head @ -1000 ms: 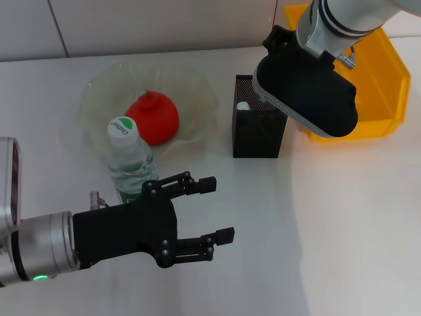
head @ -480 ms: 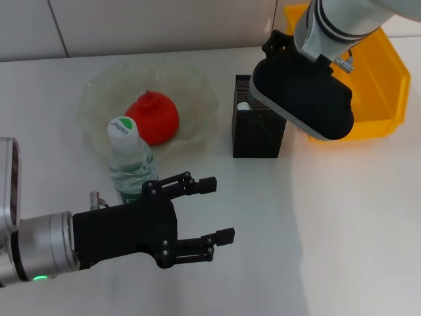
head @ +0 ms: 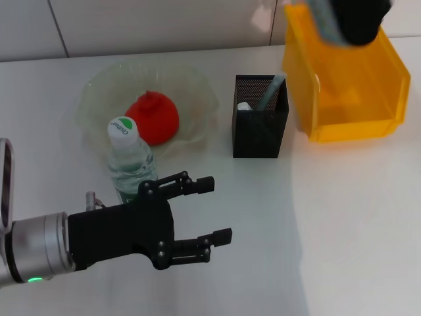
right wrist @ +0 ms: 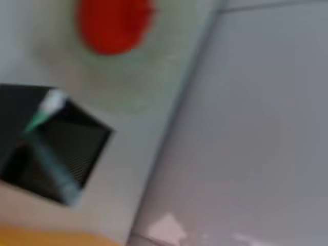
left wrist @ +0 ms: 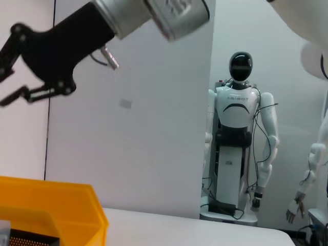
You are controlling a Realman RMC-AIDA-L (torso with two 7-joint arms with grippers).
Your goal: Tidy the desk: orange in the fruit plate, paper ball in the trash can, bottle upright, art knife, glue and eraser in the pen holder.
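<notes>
The orange (head: 152, 117) lies in the pale-green fruit plate (head: 92, 92). The bottle (head: 129, 158) stands upright in front of the plate. The black mesh pen holder (head: 260, 128) holds a grey-green stick (head: 270, 92) and a small white thing (head: 243, 105). The yellow trash can (head: 342, 85) stands to its right. My left gripper (head: 216, 209) is open and empty, low over the table beside the bottle. My right arm (head: 352, 16) is high above the trash can. The left wrist view shows my right gripper (left wrist: 5, 74) nearly closed. The eraser is out of view.
The right wrist view looks down on the pen holder (right wrist: 46, 154), the stick (right wrist: 54, 154) and the orange (right wrist: 115, 23). A wall runs behind the table. White humanoid robots (left wrist: 238, 133) stand far off in the left wrist view.
My right arm has lifted from just above the pen holder up to the top of the view, uncovering the stick in the holder. The left arm has hardly moved.
</notes>
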